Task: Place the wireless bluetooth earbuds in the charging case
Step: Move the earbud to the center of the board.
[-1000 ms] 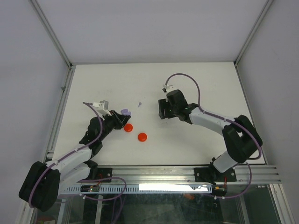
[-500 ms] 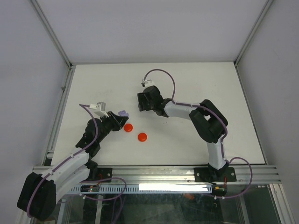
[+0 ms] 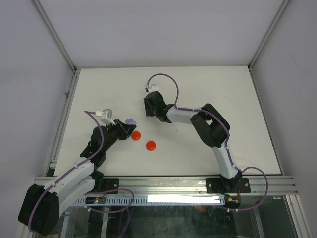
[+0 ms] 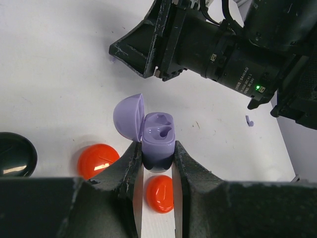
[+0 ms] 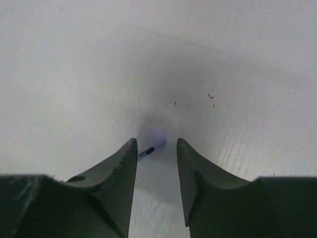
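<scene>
1 charging case (image 4: 157,136), lid up, both wells empty, clamped in left tool (image 4: 156,148). 2 earbuds on worktop (image 3: 223,89): lavender earbud (image 5: 151,144) between right tool (image 5: 155,143) fingers (parted, not pinching it), second earbud (image 4: 249,120) well apart from case. 2 red discs (image 4: 98,159) (image 4: 159,193) on case's near side, 1 black disc (image 4: 15,154).

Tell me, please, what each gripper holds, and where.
Left gripper clamps the open lavender charging case by its base; right gripper holds nothing, jaws straddling a lavender earbud.

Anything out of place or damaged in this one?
Nothing damaged or spilled. The left hand holds the lavender case, open and empty; one lavender earbud lies on the table within the open right hand.
</scene>
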Robot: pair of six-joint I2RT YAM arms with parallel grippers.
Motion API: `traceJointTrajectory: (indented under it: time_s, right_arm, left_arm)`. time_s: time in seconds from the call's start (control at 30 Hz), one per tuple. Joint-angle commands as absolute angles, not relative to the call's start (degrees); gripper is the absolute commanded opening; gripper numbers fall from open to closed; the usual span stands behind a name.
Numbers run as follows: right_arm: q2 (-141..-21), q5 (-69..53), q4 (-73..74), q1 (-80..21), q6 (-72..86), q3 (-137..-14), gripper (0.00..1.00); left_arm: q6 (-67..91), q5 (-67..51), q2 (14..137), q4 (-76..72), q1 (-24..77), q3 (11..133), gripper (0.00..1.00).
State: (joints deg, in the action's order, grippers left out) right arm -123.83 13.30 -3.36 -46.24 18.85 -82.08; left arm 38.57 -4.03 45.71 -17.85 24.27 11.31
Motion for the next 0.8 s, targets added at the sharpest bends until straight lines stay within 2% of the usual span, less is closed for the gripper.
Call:
traceJointTrajectory:
  time_s: [0.0,0.4,0.53,0.77]
  right_arm:
    - [-124.5,15.9,-3.2,-46.9,17.5,-83.7,0.37]
    - [-119.2,16.1,2.7,-47.0,14.7,-77.4,0.13]
    - [-114.4,15.8,9.0,-46.9,13.8,-73.5,0.08]
    - [-103.7,13.4,20.4,-46.6,14.5,-63.9,0.08]
  left_arm:
    - [39.2,-4.8,45.4,-18.9,24.0,13.0,0.0]
    - [39.2,-5.1,46.6,-19.5,23.9,13.3,0.0]
    - [38.7,-6.6,47.1,-20.5,23.9,13.4,0.0]
    - [36.5,-10.3,47.4,-22.6,23.9,13.4,0.0]
